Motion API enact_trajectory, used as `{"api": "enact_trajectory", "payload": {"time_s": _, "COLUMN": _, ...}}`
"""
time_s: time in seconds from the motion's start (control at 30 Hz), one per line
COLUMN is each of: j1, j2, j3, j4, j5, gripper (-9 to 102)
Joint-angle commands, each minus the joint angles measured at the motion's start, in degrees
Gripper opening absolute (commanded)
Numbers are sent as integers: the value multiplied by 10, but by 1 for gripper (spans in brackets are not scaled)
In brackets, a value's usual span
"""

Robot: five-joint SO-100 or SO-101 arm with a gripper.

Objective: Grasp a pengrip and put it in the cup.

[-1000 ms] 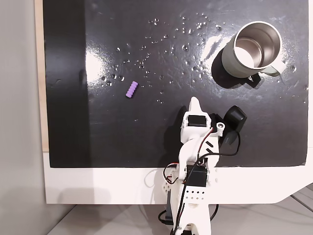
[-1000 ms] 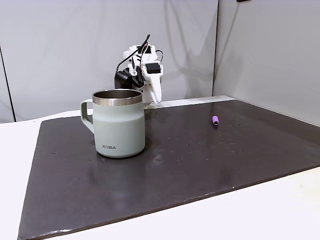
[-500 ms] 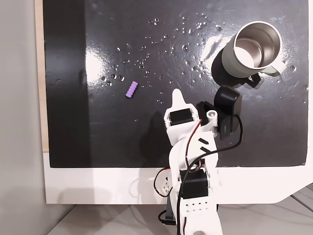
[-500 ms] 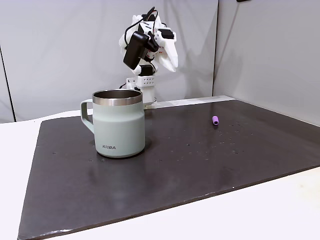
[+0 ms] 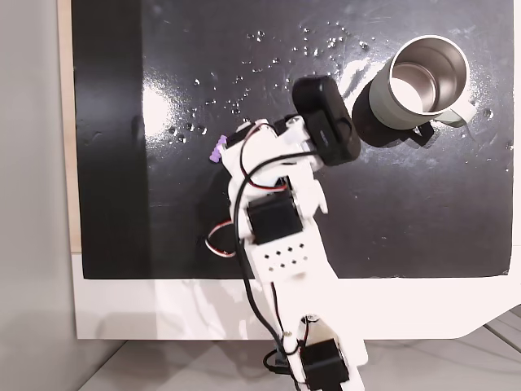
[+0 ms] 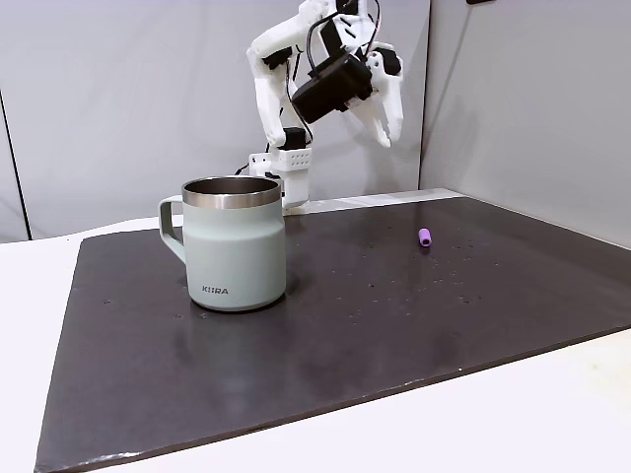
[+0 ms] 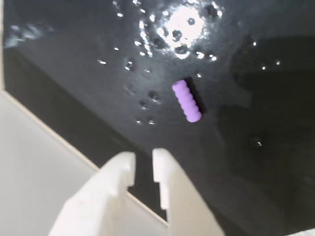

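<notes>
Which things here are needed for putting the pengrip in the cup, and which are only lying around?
Needed for the job:
- pengrip, lying on the mat
- cup, upright
- gripper, raised above the mat, holding nothing

Only lying around:
- dark mat
- small water droplets on the mat

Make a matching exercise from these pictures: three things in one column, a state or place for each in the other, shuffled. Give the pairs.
Things:
1. pen grip
2. mug
3. end effector

States:
A. raised above the mat, fingers nearly together
B. lying flat on the dark mat, untouched
C. standing upright, steel inside, empty

Pairs: 1-B, 2-C, 3-A
</notes>
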Motion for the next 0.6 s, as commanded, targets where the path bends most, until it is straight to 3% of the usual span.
{"api": "enact_trajectory", "payload": {"time_s": 0.0, "j1": -24, "j2": -89, "j3": -98, "j4": 29, "j5": -2, "gripper": 1}}
{"api": "enact_trajectory", "payload": {"time_s": 0.33, "j1": -88, "j2": -309, "j3": -266, "j4": 121, "j5": 9, "gripper": 15}}
{"api": "enact_trajectory", "payload": {"time_s": 0.57, "j1": -99, "j2": -412, "j3": -324, "j4": 163, "j5": 16, "gripper": 18}}
